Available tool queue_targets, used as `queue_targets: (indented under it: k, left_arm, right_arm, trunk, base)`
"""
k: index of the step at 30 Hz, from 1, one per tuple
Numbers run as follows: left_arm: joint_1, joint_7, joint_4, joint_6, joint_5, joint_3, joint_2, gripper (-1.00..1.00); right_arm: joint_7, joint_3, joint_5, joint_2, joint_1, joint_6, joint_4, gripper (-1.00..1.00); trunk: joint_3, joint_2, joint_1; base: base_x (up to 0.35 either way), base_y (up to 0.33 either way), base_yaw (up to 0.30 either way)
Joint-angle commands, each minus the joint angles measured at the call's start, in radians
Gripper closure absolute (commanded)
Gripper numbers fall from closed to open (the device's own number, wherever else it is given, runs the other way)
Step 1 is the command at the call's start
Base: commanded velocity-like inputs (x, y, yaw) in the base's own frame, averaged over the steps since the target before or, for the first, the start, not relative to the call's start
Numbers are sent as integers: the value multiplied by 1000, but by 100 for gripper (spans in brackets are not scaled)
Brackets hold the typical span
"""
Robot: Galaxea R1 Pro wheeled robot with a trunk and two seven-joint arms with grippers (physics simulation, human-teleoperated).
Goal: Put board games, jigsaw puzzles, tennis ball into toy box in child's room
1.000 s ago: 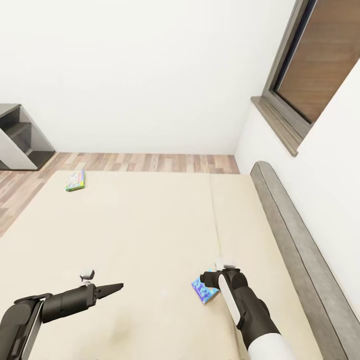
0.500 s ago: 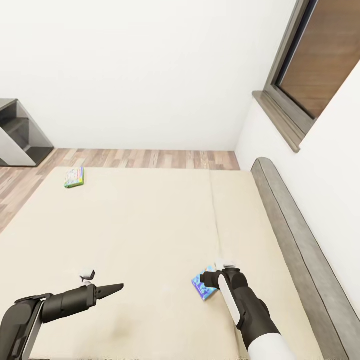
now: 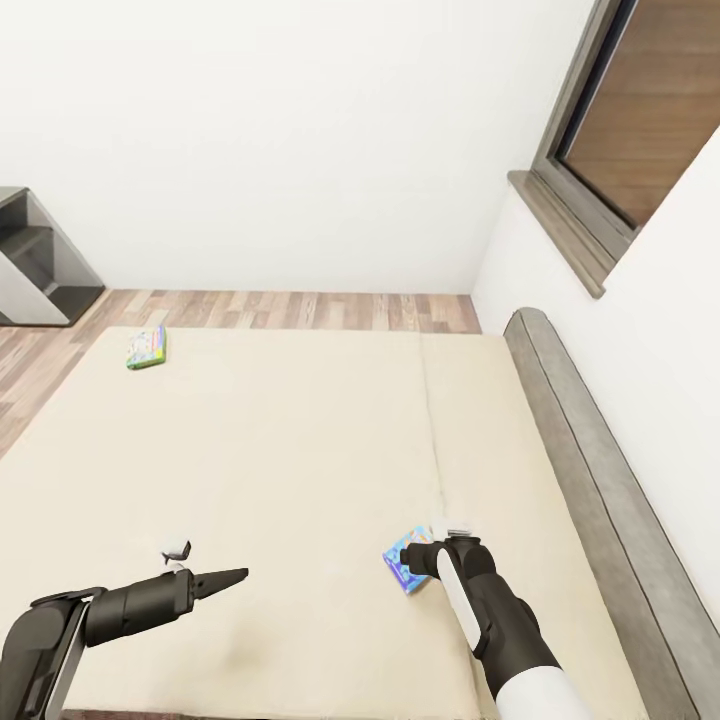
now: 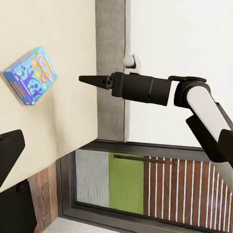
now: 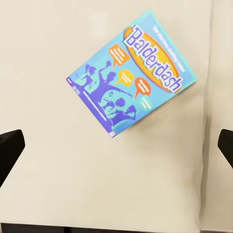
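Headboard point(image 3: 590, 450) just beyond blue board game point(image 3: 405, 560).

Bed point(image 3: 280, 440) with beige mattress and grey headboard point(image 3: 600, 470). A small blue "Balderdash" board game point(image 5: 131, 73) lies flat near the headboard side; a green-edged board game point(image 3: 147, 347) lies at the far corner, well apart.

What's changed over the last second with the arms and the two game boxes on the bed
Little beyond the camera: the whole head view shifted, so the bed, floor and far box sit slightly higher. The small blue Balderdash box still lies on the beige mattress ahead of the right gripper, whose fingers stay spread. The left gripper still hovers open. The far green-edged box is untouched.
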Motion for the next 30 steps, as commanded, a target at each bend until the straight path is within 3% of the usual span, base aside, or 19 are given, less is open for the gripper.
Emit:
queue_targets:
  k: [1, 30]
  left_arm:
    - [0, -4, 0, 11, -1, 0, 0, -100]
    - [0, 3, 0, 9, -1, -1, -3, -100]
  right_arm:
    - [-10, 1, -11, 0, -1, 3, -1, -100]
    - [-10, 1, -11, 0, -1, 3, -1, -100]
  trunk:
    - [-3, -2, 0]
    - [-51, -2, 0]
  base:
    - [0, 0, 0]
    - [0, 0, 0]
